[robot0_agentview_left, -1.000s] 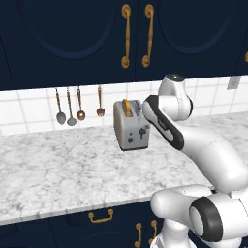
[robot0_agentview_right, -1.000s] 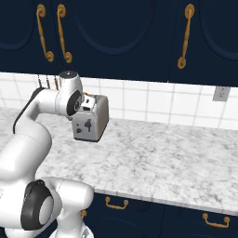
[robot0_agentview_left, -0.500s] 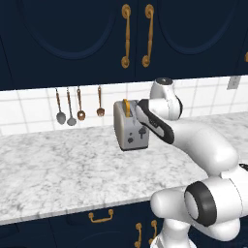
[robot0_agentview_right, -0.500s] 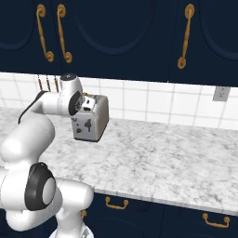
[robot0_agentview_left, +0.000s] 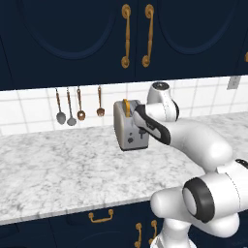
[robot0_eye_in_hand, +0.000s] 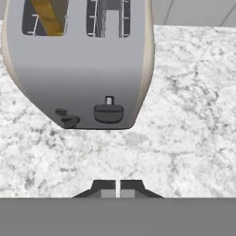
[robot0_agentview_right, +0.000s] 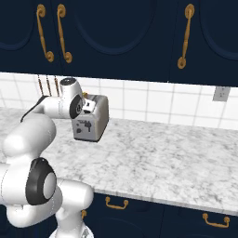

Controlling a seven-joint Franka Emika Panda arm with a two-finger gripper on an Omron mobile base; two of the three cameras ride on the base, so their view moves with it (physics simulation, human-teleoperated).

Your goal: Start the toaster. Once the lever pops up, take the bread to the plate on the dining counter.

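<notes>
The silver-grey toaster [robot0_agentview_left: 130, 129] [robot0_agentview_right: 91, 119] [robot0_eye_in_hand: 78, 64] stands on the marble worktop [robot0_agentview_left: 63, 169] near the tiled wall. An orange slice of bread [robot0_agentview_left: 127, 107] [robot0_eye_in_hand: 47, 16] sits in one slot; the other slot holds nothing. On the toaster's end face, the dark lever [robot0_eye_in_hand: 108, 113] and a small knob [robot0_eye_in_hand: 69, 120] face my hand. My gripper [robot0_agentview_left: 141, 117] [robot0_agentview_right: 85, 108] [robot0_eye_in_hand: 119, 188] hovers just in front of that end face, shut with nothing between its fingertips, a short way from the lever. The plate and the dining counter are out of view.
Several utensils [robot0_agentview_left: 77, 104] hang on the tiled wall left of the toaster. Navy upper cabinets with brass handles [robot0_agentview_left: 136, 35] hang above. A wall outlet [robot0_agentview_right: 219, 93] sits far right. Marble worktop [robot0_agentview_right: 176, 153] stretches right of the toaster.
The jaws have gone from wide open to shut. The hand has drawn in closer to the toaster's end face; the toaster and bread have not moved.
</notes>
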